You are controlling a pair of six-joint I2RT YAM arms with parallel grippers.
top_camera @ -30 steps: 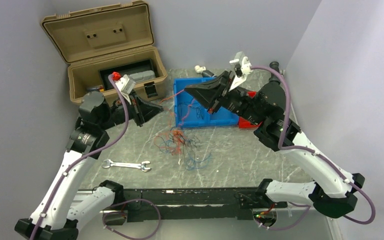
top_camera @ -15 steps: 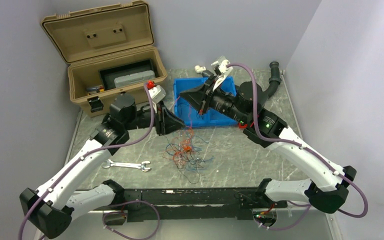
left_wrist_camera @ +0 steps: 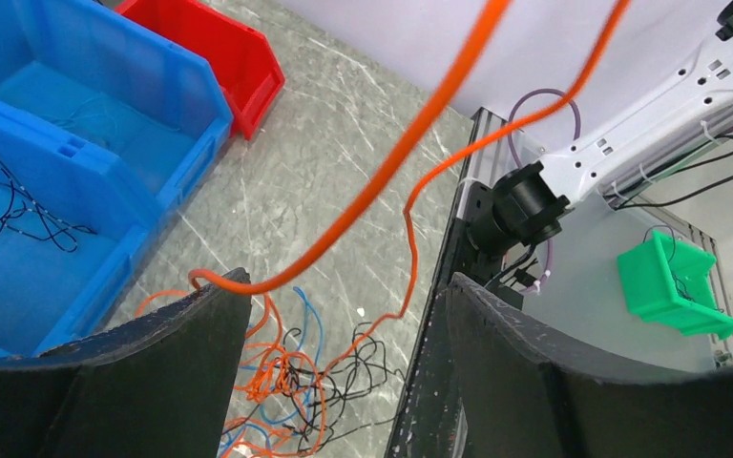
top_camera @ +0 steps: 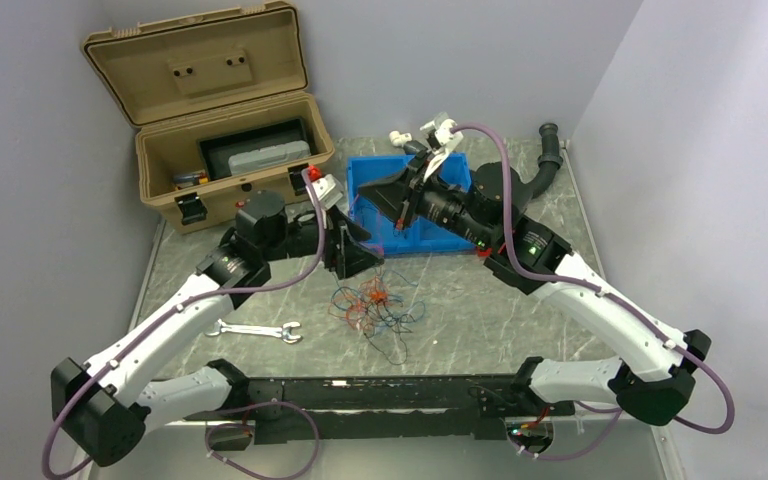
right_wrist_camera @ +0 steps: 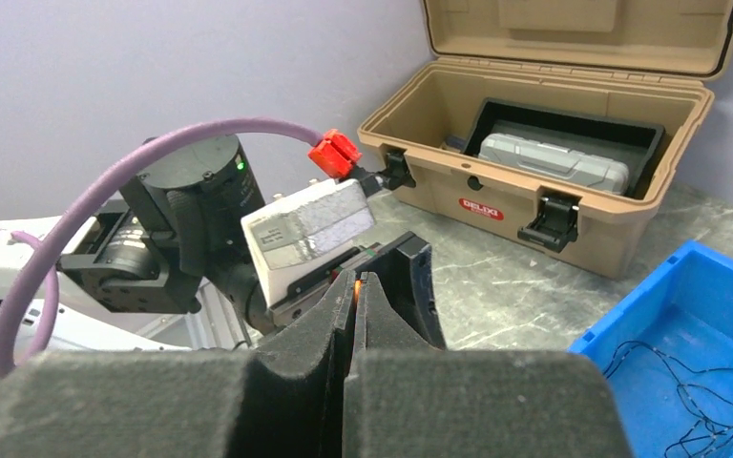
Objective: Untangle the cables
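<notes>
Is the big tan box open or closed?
Open. The tan box has its lid swung up and back, and a grey case shows inside.

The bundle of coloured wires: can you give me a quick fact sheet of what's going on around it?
Tangle: blue, orange and black cables heaped on the table before the blue bin
Left gripper: open, orange cable crossing between its fingers
Right gripper: shut, orange cable pinched
Blue bin: a few thin black strands inside
Also there: wrench, open toolbox
</notes>
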